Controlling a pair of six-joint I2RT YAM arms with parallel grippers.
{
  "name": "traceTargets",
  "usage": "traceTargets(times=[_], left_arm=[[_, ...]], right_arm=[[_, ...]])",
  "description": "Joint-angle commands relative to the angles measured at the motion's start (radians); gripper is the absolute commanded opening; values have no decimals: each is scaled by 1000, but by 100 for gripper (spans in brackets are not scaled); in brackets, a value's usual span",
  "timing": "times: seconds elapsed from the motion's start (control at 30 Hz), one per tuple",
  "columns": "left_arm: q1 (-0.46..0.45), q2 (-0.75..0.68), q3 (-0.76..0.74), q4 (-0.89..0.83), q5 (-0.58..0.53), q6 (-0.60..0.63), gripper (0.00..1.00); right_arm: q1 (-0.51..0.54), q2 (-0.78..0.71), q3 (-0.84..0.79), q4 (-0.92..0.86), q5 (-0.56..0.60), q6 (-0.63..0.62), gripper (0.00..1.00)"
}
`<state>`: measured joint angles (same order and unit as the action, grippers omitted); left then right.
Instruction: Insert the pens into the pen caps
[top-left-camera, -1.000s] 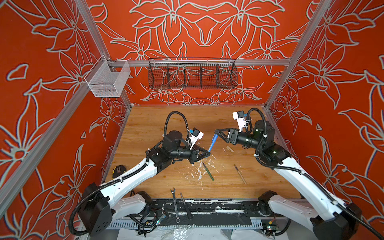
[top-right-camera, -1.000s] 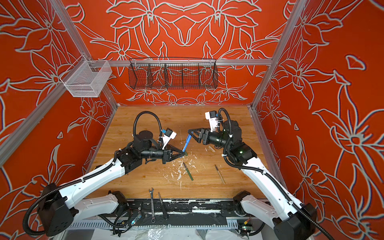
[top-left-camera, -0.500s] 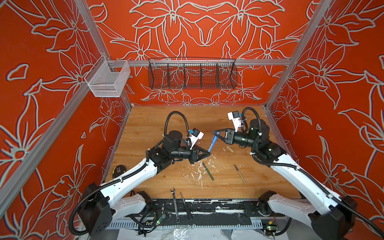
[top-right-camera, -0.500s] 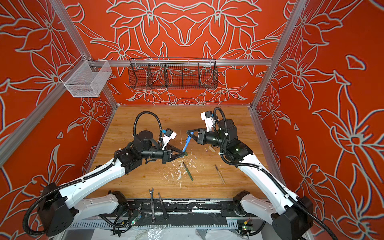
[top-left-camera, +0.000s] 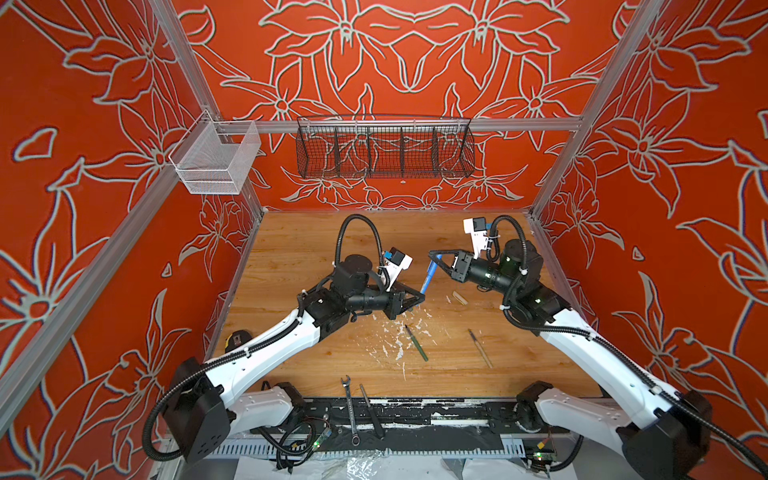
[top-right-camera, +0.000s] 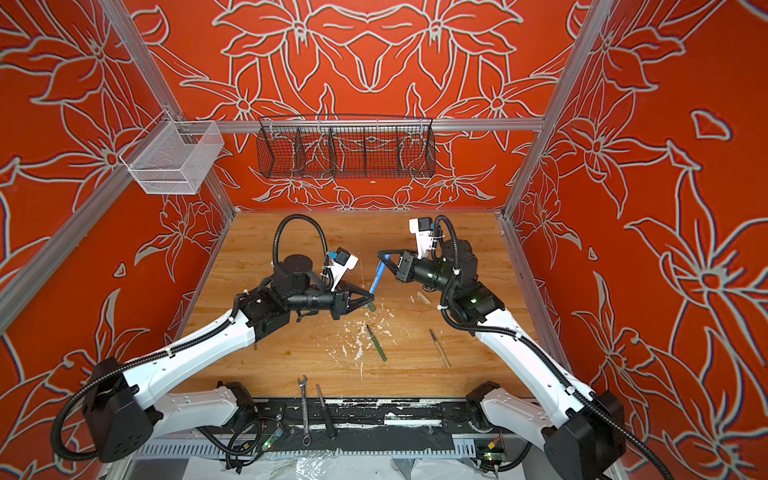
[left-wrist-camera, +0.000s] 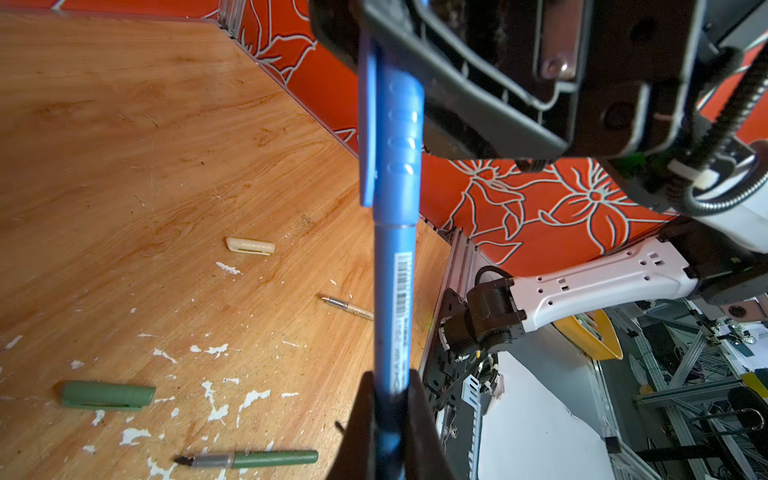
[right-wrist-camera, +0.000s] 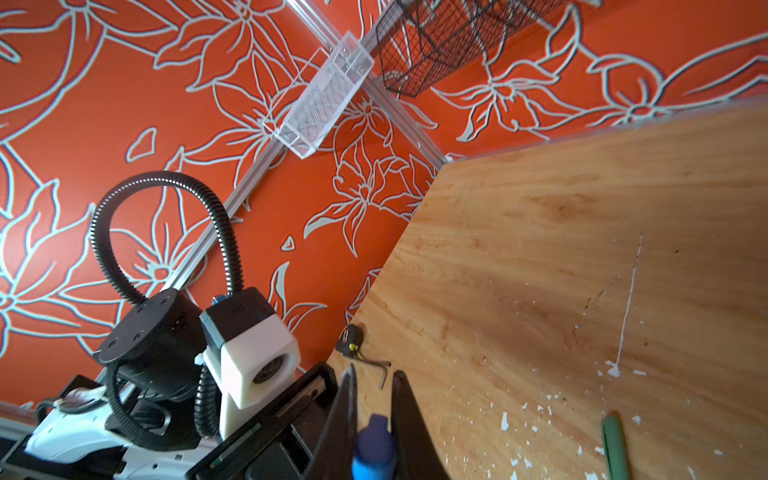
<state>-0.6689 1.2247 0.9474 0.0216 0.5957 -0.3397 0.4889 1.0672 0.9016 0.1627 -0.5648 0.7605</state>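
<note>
The right gripper (top-left-camera: 434, 255) has just closed: a moment ago its jaws stood open around the blue cap (left-wrist-camera: 394, 124), and now they clench it. The left gripper (top-left-camera: 420, 296) grasps the blue pen (left-wrist-camera: 392, 299) at its lower end, above the table (top-left-camera: 299, 257). The cap already sits over the pen's tip (the seam shows in the left wrist view), so probably only a firm push together remains. The green pen (top-left-camera: 417, 343), tan pen (top-left-camera: 481, 349), green cap (left-wrist-camera: 106, 395) and tan cap (left-wrist-camera: 250, 245) lie apart on the wood, not yet joined.
</note>
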Motion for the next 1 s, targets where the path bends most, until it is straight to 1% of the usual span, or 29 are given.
traceTargets(times=[0.0, 0.13, 0.3, 0.5, 0.7, 0.83, 0.97], left_arm=[[25, 36, 137, 224, -73, 7, 0], [66, 69, 201, 243, -62, -13, 0], [111, 88, 235, 273, -37, -34, 0], [138, 101, 238, 327, -42, -64, 0], [157, 134, 242, 392, -44, -106, 0], [165, 154, 237, 441, -26, -132, 0], [172, 149, 223, 437, -34, -139, 0]], right_arm=[[65, 7, -72, -85, -76, 29, 0], [82, -5, -107, -85, -52, 47, 0], [88, -20, -148, -77, -43, 72, 0], [104, -20, -170, -44, -40, 108, 0], [142, -17, -187, -21, -25, 135, 0], [163, -19, -195, -15, -7, 140, 0], [166, -16, -197, -23, 1, 136, 0]])
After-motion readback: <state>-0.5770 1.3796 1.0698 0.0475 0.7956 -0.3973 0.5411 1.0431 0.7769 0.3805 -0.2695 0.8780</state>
